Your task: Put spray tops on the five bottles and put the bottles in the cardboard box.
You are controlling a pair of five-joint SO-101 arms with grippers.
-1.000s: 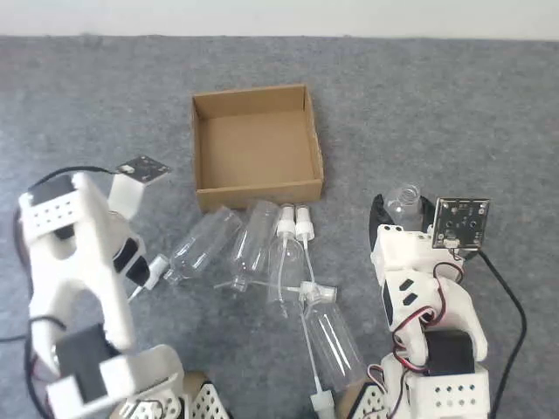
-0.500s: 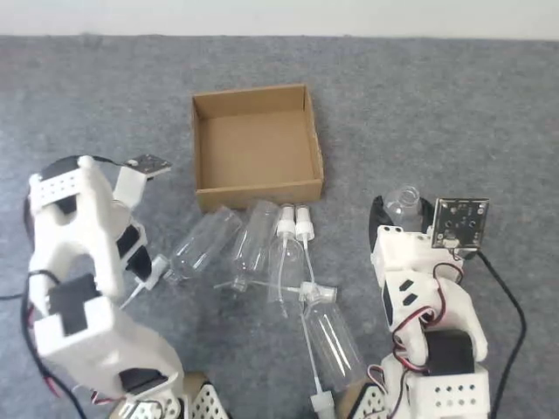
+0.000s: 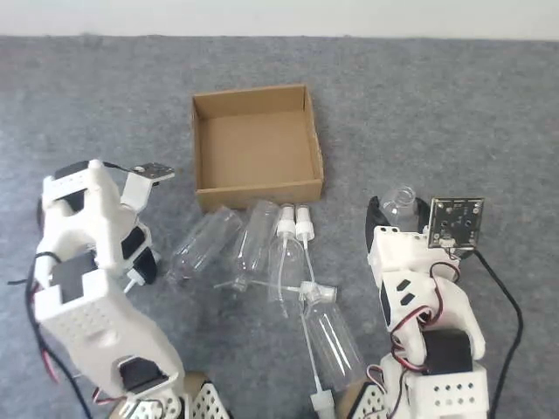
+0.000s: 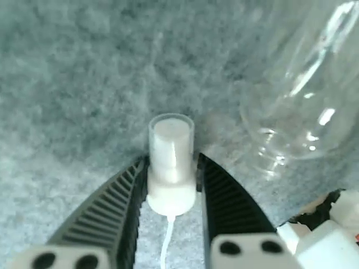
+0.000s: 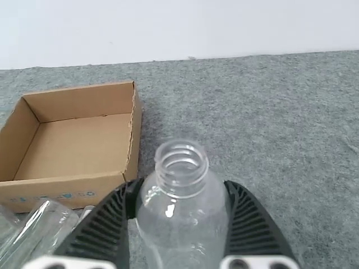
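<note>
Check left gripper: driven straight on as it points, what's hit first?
Probably the grey carpet: the left gripper, shut on the white spray top, points down at it. The clear plastic bottle lies off that line.

Lab tabletop — grey felt mat (image 3: 437, 105), white wall (image 3: 279, 17)

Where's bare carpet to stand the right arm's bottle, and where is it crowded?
Bare carpet lies right of the cardboard box, beyond the right gripper holding the uncapped bottle. Another lies left of the box, beyond the left gripper with its spray top. Crowded: between the arms, in front of the box, where lying bottles and loose spray tops cluster.
</note>
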